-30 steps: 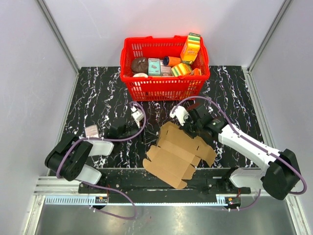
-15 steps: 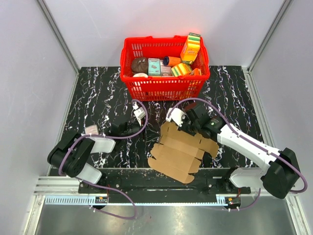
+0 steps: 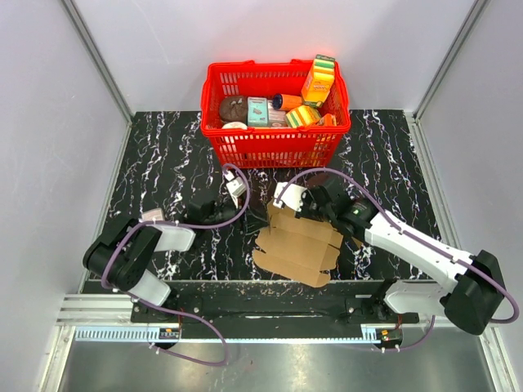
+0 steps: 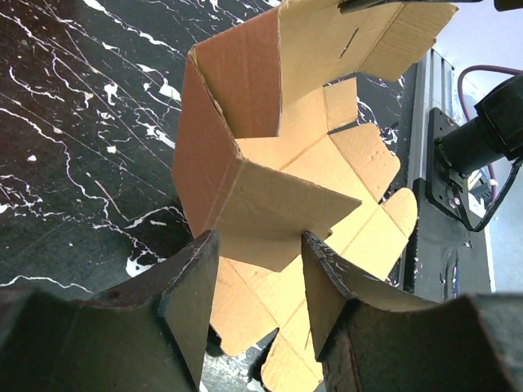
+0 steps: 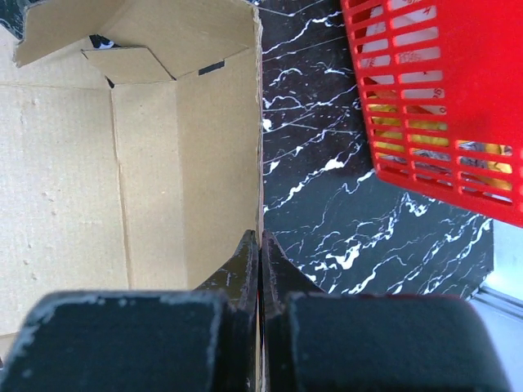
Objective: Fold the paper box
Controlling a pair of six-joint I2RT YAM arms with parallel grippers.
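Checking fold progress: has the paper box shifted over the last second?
Yes. The paper box has pulled back from the near rail, toward the red basket.

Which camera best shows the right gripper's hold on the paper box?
Right wrist: close up, the right gripper is shut on the paper box edge. Top external shows the pinch tiny, from above; left wrist shows the box's panels and flaps, with just the right gripper's fingertip at the top edge.

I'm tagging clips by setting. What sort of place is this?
Probably a robot lab test cell: plain grey walls box in a marble-look tabletop, two arms bolt to a rail, and a red basket holds assorted packages.
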